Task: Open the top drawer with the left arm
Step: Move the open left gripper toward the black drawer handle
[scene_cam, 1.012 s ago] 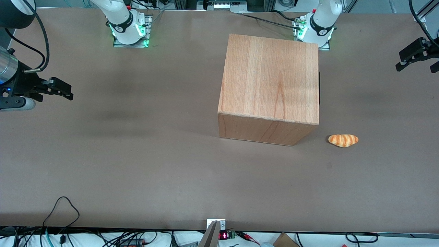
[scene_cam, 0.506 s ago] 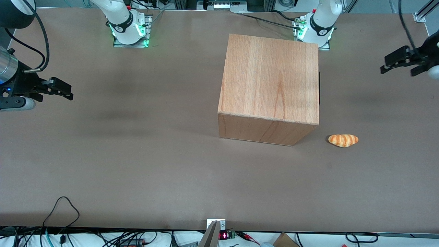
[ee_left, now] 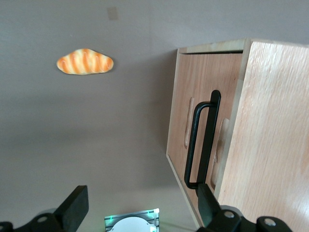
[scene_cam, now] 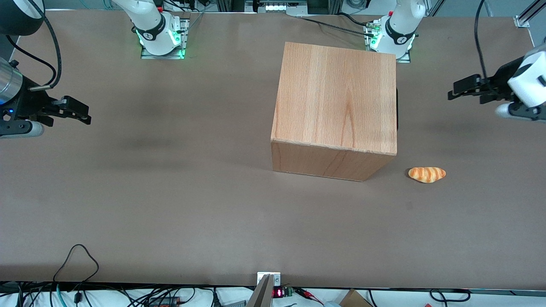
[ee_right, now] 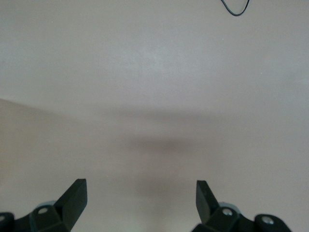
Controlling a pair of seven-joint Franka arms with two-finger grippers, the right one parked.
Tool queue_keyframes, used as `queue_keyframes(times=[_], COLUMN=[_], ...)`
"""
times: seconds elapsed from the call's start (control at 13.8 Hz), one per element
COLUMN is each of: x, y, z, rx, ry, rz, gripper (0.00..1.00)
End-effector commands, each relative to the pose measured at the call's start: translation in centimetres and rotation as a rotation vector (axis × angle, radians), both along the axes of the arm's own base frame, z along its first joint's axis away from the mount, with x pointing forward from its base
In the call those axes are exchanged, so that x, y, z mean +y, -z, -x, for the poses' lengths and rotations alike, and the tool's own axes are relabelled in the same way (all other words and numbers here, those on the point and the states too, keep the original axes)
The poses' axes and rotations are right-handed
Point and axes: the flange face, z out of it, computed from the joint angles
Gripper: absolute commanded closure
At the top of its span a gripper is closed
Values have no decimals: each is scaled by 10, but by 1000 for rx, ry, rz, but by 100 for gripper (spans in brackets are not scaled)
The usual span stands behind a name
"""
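Front view: the gripper (scene_cam: 453, 93) of the left arm (scene_cam: 522, 87) hangs at about three o'clock from the cabinet (scene_cam: 337, 98), well apart from it, fingers spread wide and holding nothing. The top drawer (ee_left: 203, 116) sits shut, its black handle (ee_left: 203, 140) facing the gripper. A bread roll (scene_cam: 427, 174) lies at four o'clock from the cabinet.

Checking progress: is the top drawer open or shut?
Shut: the top drawer sits flush in the cabinet. The open gripper is apart from it.
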Motion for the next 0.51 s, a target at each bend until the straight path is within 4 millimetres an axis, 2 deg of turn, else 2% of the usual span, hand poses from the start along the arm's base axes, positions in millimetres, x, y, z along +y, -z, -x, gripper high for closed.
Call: queue_keyframes(times=[0.0,0.29,0.43], x=[-19,-35,-43], y=[26,71,87], z=[4,9,12], rx=[9,33,42], ry=[12,29,39], rz=[20,16,13], gripper=[0,0,0])
